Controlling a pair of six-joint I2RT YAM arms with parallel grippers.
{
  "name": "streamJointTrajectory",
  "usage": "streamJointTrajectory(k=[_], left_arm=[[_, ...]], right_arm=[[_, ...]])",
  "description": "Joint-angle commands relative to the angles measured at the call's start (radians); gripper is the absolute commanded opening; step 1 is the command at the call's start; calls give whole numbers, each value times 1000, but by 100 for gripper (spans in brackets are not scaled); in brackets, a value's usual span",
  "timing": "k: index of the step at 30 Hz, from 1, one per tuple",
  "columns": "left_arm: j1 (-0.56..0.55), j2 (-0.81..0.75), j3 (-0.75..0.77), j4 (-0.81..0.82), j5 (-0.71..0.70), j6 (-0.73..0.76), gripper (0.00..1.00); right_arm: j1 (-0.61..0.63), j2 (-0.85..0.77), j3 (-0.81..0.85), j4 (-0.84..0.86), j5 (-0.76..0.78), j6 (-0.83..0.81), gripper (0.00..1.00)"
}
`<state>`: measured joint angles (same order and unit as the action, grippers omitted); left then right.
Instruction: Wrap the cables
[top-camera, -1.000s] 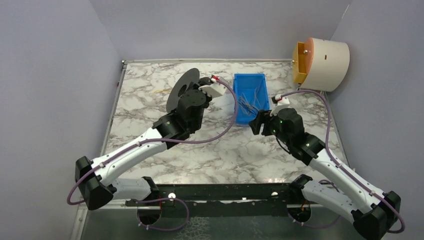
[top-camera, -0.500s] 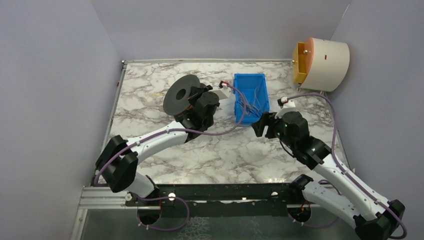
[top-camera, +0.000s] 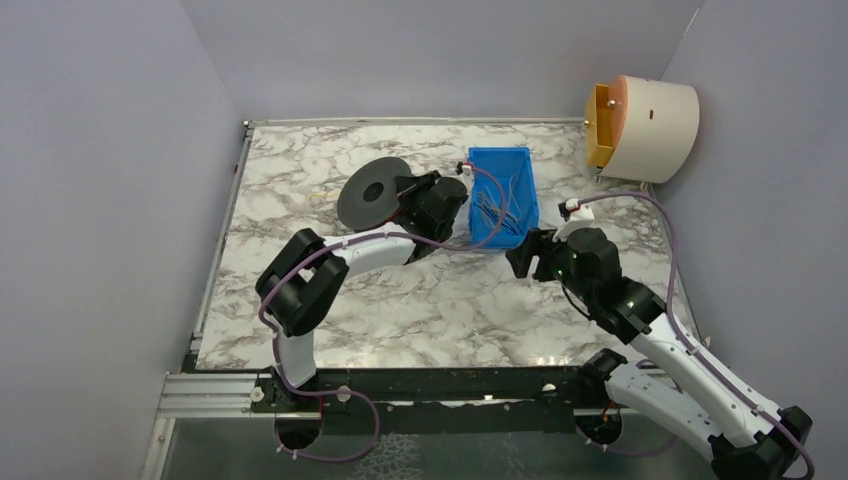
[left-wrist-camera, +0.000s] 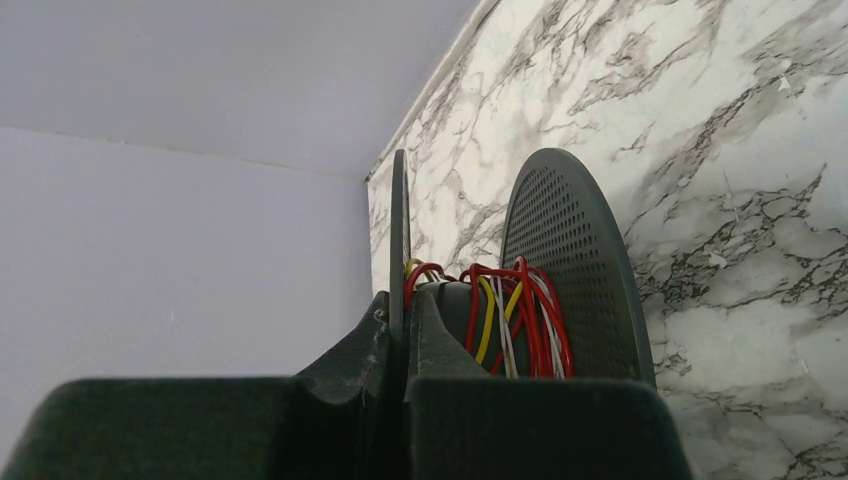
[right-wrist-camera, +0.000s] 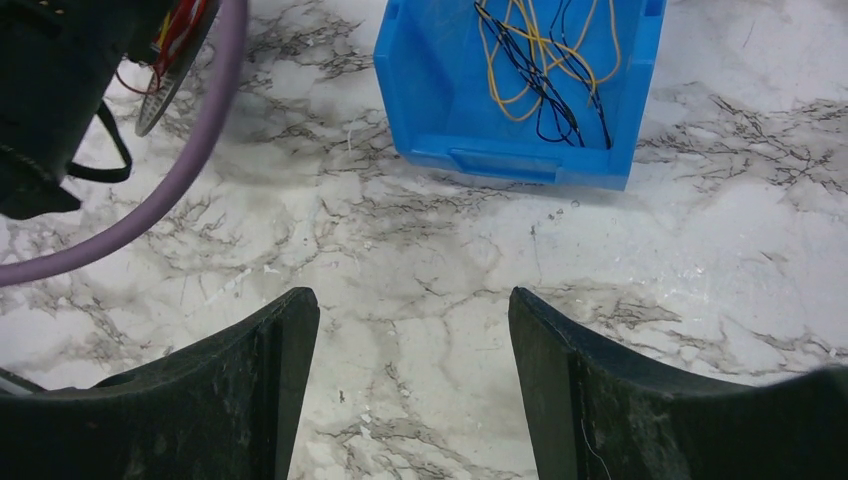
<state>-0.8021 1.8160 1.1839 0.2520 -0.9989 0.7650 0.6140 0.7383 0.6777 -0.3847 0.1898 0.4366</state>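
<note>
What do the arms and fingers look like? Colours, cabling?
Both the left arm and right arm have white links with black joint housings. A purple hose runs along each. The fingers are matte black, broad and curved, slightly scuffed.

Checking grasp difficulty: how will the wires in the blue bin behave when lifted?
Likely floppy: the wires lie in loose curved loops in the bin. Probably several lift together, since they cross. String-thin, they may slip from the right tool.

Red and yellow cables (left-wrist-camera: 520, 320) wrap the spool (left-wrist-camera: 580, 250); others lie in the bin (right-wrist-camera: 430, 90).
</note>
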Motion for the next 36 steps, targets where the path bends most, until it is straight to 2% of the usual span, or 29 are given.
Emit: streamJointTrajectory(k=[1, 10, 21, 27, 36], left_arm=[[24, 64, 90, 64, -76, 36, 0], [35, 236, 206, 67, -110, 60, 0], [36, 351, 229, 69, -120, 31, 29], [35, 369, 232, 62, -118, 7, 41], [35, 346, 247, -120, -52, -158, 62]], right_arm=[[4, -33, 33, -43, 0, 0, 75], [3, -81, 5, -67, 14, -3, 78], [4, -90, 0, -108, -29, -23, 78], [4, -99, -6, -117, -43, -27, 78], [3, -81, -6, -104, -53, -30, 78]])
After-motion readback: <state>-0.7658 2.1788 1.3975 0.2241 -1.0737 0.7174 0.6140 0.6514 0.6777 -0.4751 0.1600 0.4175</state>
